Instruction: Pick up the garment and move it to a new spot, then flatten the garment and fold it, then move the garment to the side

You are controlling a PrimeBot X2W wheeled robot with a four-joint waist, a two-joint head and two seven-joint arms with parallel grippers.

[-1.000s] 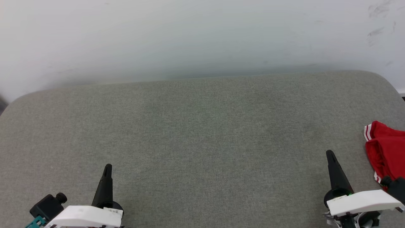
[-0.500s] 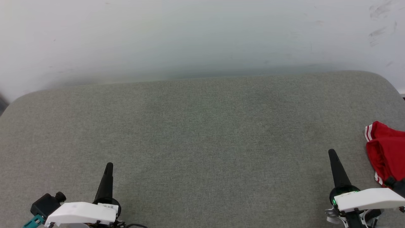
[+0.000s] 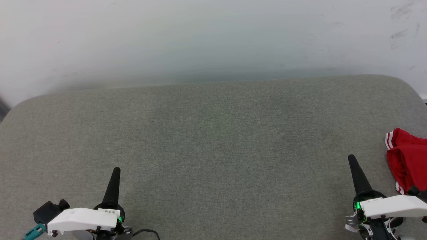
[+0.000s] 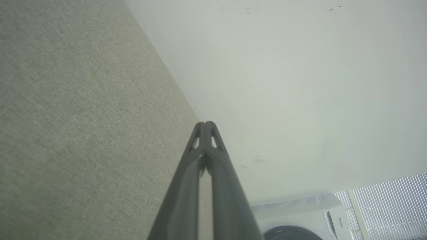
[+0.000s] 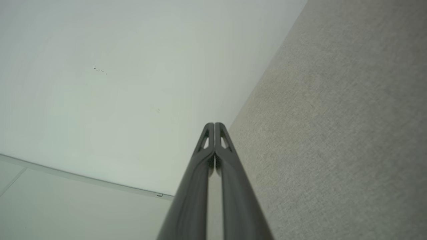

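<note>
Left gripper (image 3: 115, 170) sits at lower left, fingers pressed together, holding nothing. Right gripper (image 3: 352, 158) likewise closed and empty. The garment (image 3: 407, 160) lies folded at the grey surface's (image 3: 213, 133) right edge; judged final step complete.

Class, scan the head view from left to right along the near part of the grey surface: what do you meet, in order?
Left gripper → bare grey surface → right gripper → red garment at the right edge.

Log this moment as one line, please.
stage: done | garment: folded, far right, set aside | left gripper: shut, empty | right gripper: shut, empty
</note>
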